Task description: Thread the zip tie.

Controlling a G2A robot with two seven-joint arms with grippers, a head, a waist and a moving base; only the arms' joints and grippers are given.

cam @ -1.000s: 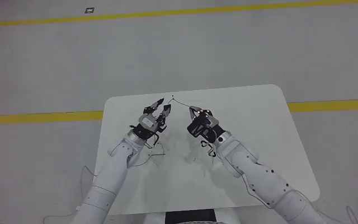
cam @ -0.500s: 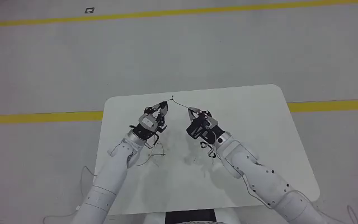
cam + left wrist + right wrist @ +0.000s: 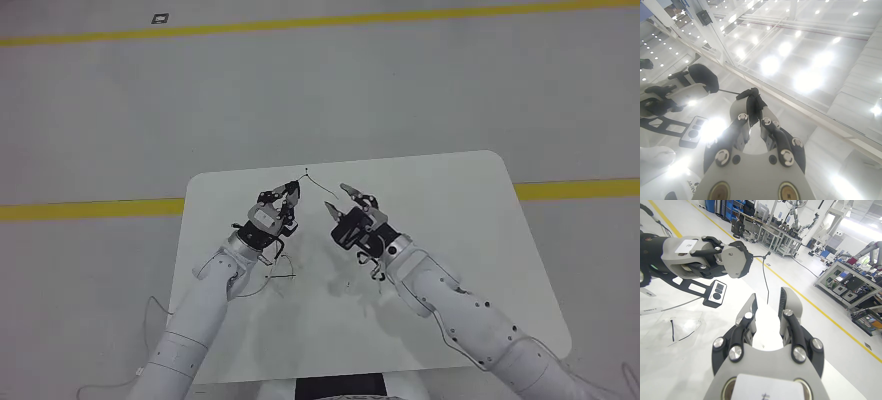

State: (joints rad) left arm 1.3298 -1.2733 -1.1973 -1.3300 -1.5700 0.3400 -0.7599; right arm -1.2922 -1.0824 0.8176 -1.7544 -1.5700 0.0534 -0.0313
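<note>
A thin black zip tie [image 3: 763, 270] hangs in the air above the white table [image 3: 450, 200], its small head [image 3: 769, 253] uppermost and the strap dangling down. My left gripper [image 3: 293, 189] is shut on one end of it just beside the head; its black fingertips [image 3: 752, 94] are pressed together with the strand [image 3: 728, 92] leading away. My right gripper [image 3: 768, 294] stands open directly below the strap's free tip, which hangs between its fingers without touching them. In the top view the right gripper [image 3: 338, 201] sits just right of the left one.
A second black zip tie [image 3: 672, 329] [image 3: 283, 272] lies on a clear plastic sheet [image 3: 685, 317] on the table, below the left arm. The table's far edge is close behind the grippers. Yellow floor lines and workbenches lie beyond it.
The left gripper shut on the zip tie near its head. Then the right gripper opened and let go of the strap, drawing slightly back.
</note>
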